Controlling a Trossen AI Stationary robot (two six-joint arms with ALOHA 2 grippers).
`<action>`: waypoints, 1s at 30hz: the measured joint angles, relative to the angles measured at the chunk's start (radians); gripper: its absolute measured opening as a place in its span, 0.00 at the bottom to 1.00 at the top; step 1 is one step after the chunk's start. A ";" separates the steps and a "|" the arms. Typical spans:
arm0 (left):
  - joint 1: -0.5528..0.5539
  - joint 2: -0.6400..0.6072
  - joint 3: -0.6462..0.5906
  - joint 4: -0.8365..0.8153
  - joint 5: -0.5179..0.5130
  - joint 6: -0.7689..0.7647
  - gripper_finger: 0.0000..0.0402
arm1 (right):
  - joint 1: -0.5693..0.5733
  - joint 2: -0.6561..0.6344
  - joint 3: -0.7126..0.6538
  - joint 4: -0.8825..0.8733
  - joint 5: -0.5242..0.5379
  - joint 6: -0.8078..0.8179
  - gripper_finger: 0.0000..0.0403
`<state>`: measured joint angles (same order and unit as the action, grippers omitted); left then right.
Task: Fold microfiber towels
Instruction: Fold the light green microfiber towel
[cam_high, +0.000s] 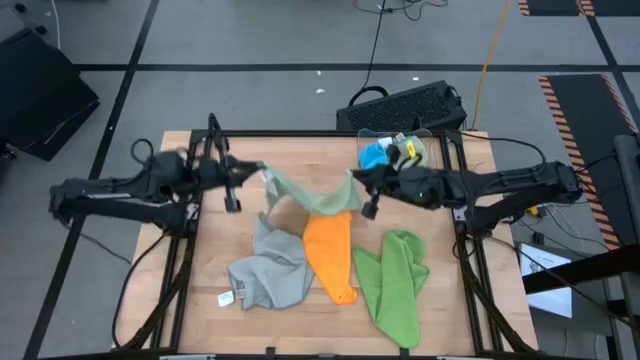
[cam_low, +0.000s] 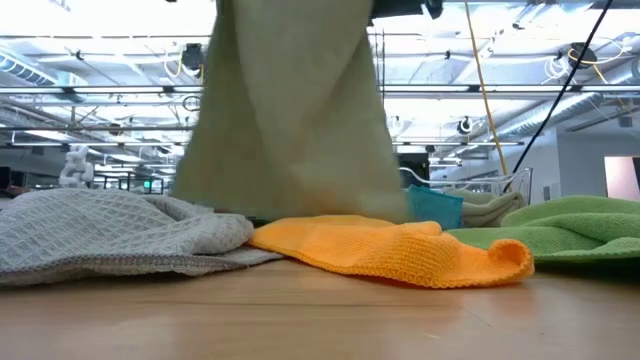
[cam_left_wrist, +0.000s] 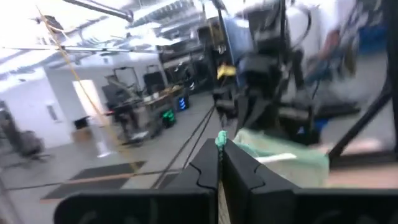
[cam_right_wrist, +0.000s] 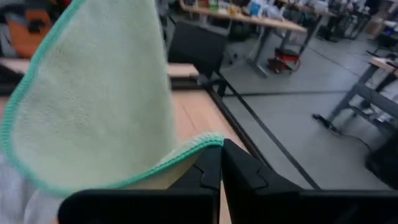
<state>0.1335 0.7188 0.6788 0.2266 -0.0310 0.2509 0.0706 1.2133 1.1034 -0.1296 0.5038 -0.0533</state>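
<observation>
A sage green towel hangs in the air over the middle of the table, strung between my two grippers. My left gripper is shut on its left corner and my right gripper on its right corner. In the low view the towel drops as a wide sheet behind the orange towel; its lower end is hidden there. On the table lie a grey towel, the orange towel and a lime green towel. My left gripper pinches a corner of the sage towel, with its teal hem, between its two shut fingers. The fingers come about level from the table's left. The cloth runs away from them toward the other arm and sags. My right gripper pinches the towel's hemmed edge near a corner between its two shut fingers, coming about level from the table's right. The cloth folds over above the fingers and hangs slack beside them.
A clear bin at the far right holds a blue cloth. A black boxy case lies beyond the table's far edge. Bare wood shows along the near edge and at the far left.
</observation>
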 joint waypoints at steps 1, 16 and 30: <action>0.056 0.002 0.000 0.010 0.089 -0.066 0.03 | -0.015 0.000 0.000 0.011 -0.021 -0.001 0.00; 0.071 0.004 -0.001 -0.363 0.772 -0.434 0.06 | 0.097 -0.005 -0.001 -0.327 -0.274 0.189 0.00; -0.061 0.016 -0.009 -0.609 0.326 -0.285 0.12 | 0.239 -0.110 -0.001 -0.700 -0.187 0.457 0.00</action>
<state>0.0727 0.7349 0.6697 -0.3820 0.2952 -0.0343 0.3098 1.1034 1.1023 -0.8297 0.3167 0.4034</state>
